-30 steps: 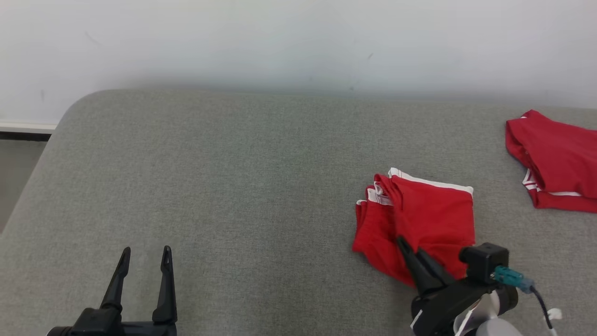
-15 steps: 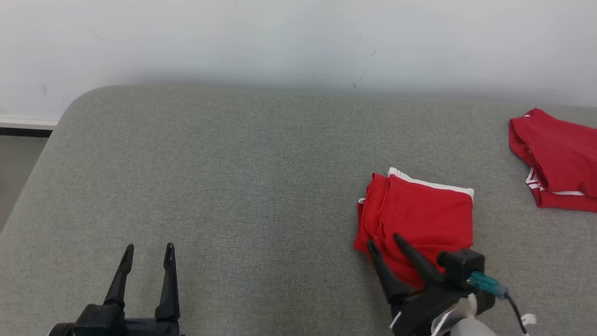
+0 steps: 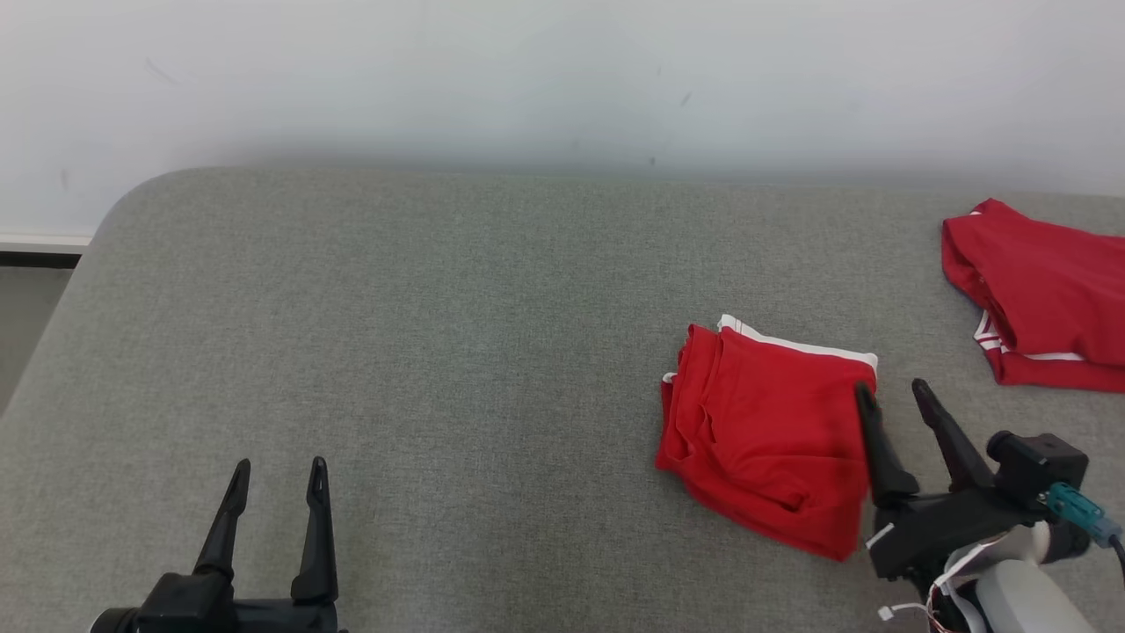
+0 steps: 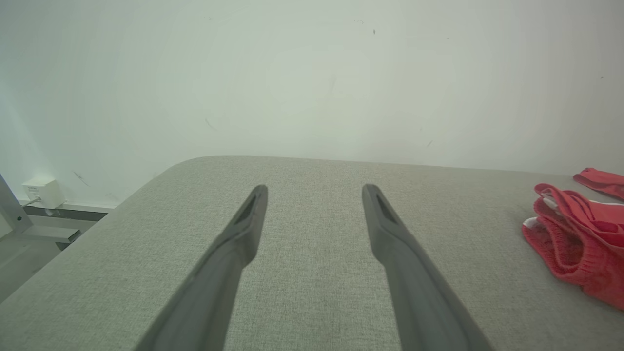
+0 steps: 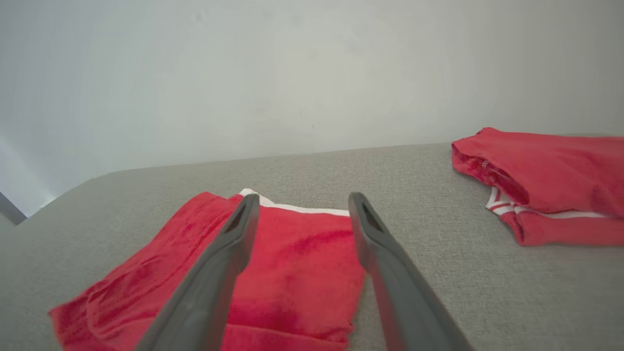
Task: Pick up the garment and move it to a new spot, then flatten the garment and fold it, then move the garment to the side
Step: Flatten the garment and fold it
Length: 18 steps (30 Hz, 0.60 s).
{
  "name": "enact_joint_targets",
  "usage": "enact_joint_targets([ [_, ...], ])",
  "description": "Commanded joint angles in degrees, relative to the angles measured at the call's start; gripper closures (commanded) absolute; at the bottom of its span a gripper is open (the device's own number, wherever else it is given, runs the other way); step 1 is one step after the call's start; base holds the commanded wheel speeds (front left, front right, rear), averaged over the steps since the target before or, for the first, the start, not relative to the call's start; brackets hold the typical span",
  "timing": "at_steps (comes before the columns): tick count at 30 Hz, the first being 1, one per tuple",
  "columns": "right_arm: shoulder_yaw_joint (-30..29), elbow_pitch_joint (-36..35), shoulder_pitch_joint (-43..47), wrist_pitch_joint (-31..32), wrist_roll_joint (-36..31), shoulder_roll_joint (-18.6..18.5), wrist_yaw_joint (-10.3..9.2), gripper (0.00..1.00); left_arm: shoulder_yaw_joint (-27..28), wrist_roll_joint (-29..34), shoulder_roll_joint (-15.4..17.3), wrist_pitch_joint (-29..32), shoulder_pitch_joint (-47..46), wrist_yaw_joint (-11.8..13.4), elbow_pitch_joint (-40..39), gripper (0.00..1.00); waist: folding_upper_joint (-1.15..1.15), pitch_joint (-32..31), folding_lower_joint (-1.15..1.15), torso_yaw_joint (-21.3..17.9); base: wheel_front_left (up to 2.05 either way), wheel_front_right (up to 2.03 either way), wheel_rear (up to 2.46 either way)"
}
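A plain white wall [image 3: 527, 79], scuffed with a few small dark marks, runs behind the whole scene. Below it spreads a broad counter [image 3: 439, 352] covered in grey woven fabric, its far left corner rounded. Past that corner a strip of grey floor [image 3: 26, 308] shows under a pale skirting strip [image 3: 39, 239].

A loosely heaped red garment with white stripes [image 3: 1046, 299] lies close to the far edge, on the right. The task's garment, a folded red cloth with white trim [image 3: 765, 431], lies flat on the right half of the counter, nearer the near edge and well apart from the heaped one.

The right jaws stand released and spread, grasping nothing; their dark fingers [image 3: 879, 448] straddle the folded garment's right edge. The left jaws are released too, with their fingers [image 3: 314, 527] over bare fabric by the near edge, on the left.

A small white box [image 4: 44, 191] sits low on the wall.
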Motion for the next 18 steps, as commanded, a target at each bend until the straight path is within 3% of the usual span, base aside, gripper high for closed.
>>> enact_joint_targets([
  [1, -0.4, 0.7, 0.3, -0.3, -0.8, -0.1, -0.18, 0.67, -0.1, 0.1, -0.1, -0.2, -0.3, 0.2, -0.2, 0.00, 0.00, 0.1, -0.01, 0.2, 0.00, 0.00, 0.00],
  [2, -0.8, 1.4, 0.1, -0.3, -1.3, -0.1, -0.18, 1.00, -0.2, 0.1, -0.1, -0.2, -0.4, 0.2, -0.2, 0.00, 0.00, 0.1, -0.01, 0.4, 0.00, 0.00, 0.00],
  [10, -1.5, 6.6, -1.8, -0.3, -5.8, 1.6, -0.18, 1.00, -1.0, 0.1, 0.0, -0.2, -1.1, 0.2, 0.1, 0.00, 0.00, 0.9, -0.01, 2.0, 0.00, 0.00, 0.00],
  [18, 1.3, 11.5, -2.6, -0.3, -8.4, 6.3, -0.18, 1.00, -1.5, -0.1, 0.1, -0.2, -1.8, 0.2, 0.4, 0.00, 0.00, 1.5, -0.01, 4.4, 0.00, 0.00, 0.00],
])
